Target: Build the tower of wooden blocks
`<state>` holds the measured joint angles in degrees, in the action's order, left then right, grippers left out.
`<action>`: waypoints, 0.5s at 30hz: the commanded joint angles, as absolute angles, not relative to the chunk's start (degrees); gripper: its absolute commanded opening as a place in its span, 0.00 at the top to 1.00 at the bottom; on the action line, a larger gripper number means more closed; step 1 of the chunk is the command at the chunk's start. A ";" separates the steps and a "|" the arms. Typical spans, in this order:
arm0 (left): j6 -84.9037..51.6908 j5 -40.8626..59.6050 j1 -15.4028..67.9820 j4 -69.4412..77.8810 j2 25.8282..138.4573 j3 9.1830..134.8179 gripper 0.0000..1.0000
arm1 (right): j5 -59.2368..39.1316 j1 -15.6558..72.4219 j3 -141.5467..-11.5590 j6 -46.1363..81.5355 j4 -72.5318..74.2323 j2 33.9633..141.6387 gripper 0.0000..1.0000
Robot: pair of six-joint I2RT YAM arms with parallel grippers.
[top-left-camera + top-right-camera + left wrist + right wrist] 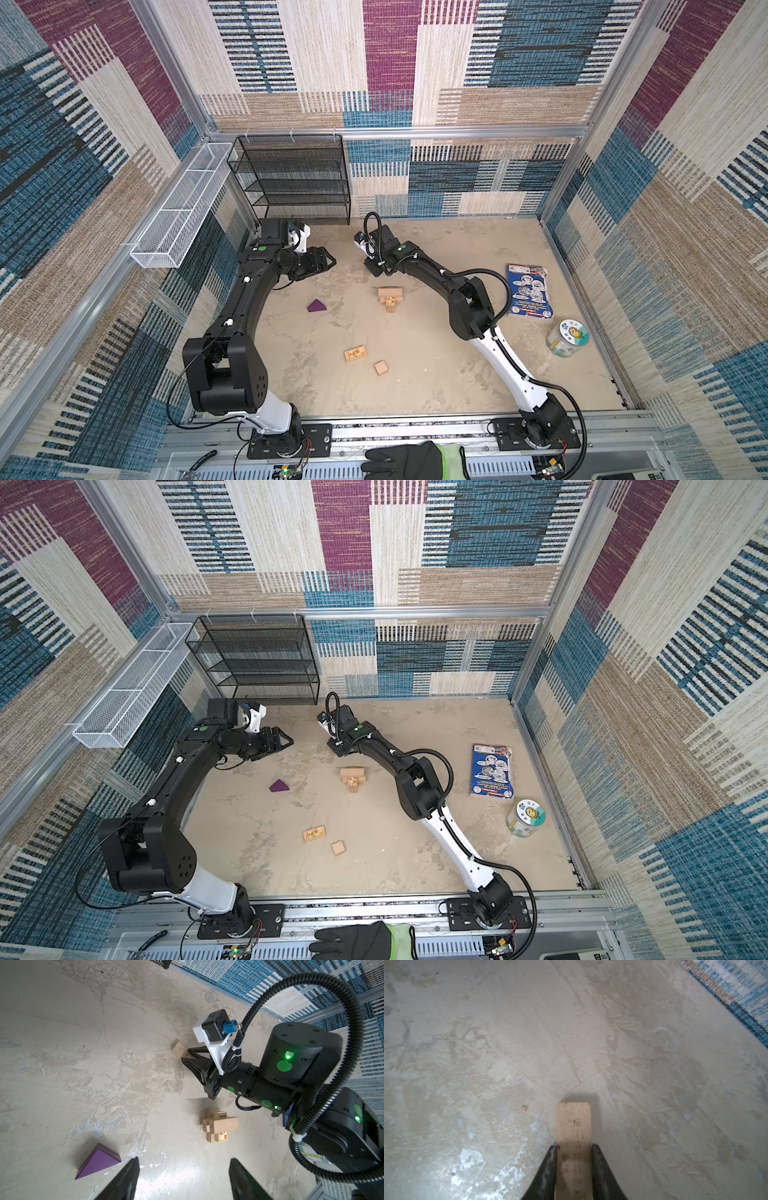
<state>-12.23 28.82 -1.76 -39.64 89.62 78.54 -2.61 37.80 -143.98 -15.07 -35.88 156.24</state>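
Start at the left: your left gripper [328, 262] hangs above the table with its jaws apart and nothing between them. Just below it in both top views, the purple wedge [316, 306] lies on its side, well apart from the stack; it is the roof and not yet placed.

Nearer the front edge, the printed brick [355, 354] and the cube [381, 368] lie loose, close together but not touching.

Moving right, the tower [390, 297] stands mid-table. In the left wrist view it looks like two crossed layers, with one printed piece in the lower one.

Just behind it, your right gripper [574, 1147] is clamped on another printed brick [574, 1122], gripping its long sides with the far end sticking out past the fingertips. Whether that brick has left the table I can't quite tell; its shadow sits tight against it.

So you're roughly halfway, I'd judge: the held brick, the two loose pieces and the wedge have yet to go on.
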 commanded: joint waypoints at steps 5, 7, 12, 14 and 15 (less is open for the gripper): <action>-13.27 29.49 -1.77 -39.64 89.40 78.99 0.27 | -3.46 37.76 -144.30 -14.65 -35.77 155.58 0.78; -13.27 29.48 -1.81 -39.65 89.46 78.97 0.27 | -3.10 37.80 -144.24 -14.55 -35.77 155.41 0.80; -13.14 29.25 -1.91 -39.89 89.52 79.16 0.27 | -2.41 37.79 -143.35 -14.33 -35.01 154.28 0.88; -13.17 29.30 -1.93 -39.90 89.50 79.18 0.27 | -1.90 37.78 -143.00 -14.07 -34.64 153.85 0.91; -13.14 29.31 -1.87 -39.90 89.49 79.13 0.27 | -1.69 37.75 -142.87 -13.93 -34.47 153.66 0.93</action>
